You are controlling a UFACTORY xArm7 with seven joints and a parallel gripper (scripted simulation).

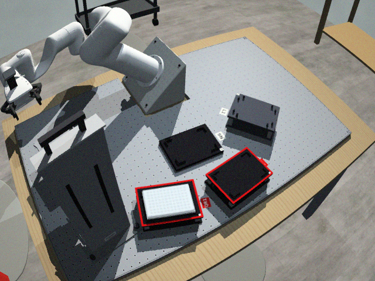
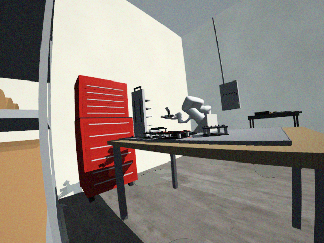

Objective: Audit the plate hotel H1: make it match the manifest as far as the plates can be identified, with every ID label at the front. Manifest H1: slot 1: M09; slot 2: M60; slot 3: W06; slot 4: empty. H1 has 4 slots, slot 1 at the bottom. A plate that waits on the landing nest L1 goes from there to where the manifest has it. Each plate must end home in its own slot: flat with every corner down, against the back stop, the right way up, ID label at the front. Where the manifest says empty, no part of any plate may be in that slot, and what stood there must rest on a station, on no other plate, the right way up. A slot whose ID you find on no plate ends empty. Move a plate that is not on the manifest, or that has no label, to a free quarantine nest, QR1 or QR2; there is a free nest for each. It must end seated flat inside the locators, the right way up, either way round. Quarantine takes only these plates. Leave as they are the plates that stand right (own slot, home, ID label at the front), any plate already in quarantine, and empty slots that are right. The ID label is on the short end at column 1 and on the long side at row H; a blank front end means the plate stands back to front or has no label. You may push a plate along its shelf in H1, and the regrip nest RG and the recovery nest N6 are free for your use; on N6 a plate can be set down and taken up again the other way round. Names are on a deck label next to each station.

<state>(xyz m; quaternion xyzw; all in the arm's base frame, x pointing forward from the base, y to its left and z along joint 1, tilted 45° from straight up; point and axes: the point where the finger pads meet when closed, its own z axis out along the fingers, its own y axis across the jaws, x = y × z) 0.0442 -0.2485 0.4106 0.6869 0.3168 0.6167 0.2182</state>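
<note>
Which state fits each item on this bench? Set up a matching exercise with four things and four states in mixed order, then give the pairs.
Things:
1. two-finger gripper
2. white well plate
3. right red-framed nest
4. grey raised nest

States:
A. bare dark top
B. open, holding nothing
C. sits in the left red-framed nest
D. stands on legs beside the L1 label

Pairs: 1-B, 2-C, 3-A, 4-D

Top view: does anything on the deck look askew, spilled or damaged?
Nothing stands out. The one white plate lies square inside its red-framed nest; the other red nest, the black nest and the raised nest carry no plate. The gripper hangs open beside the hotel.
</note>
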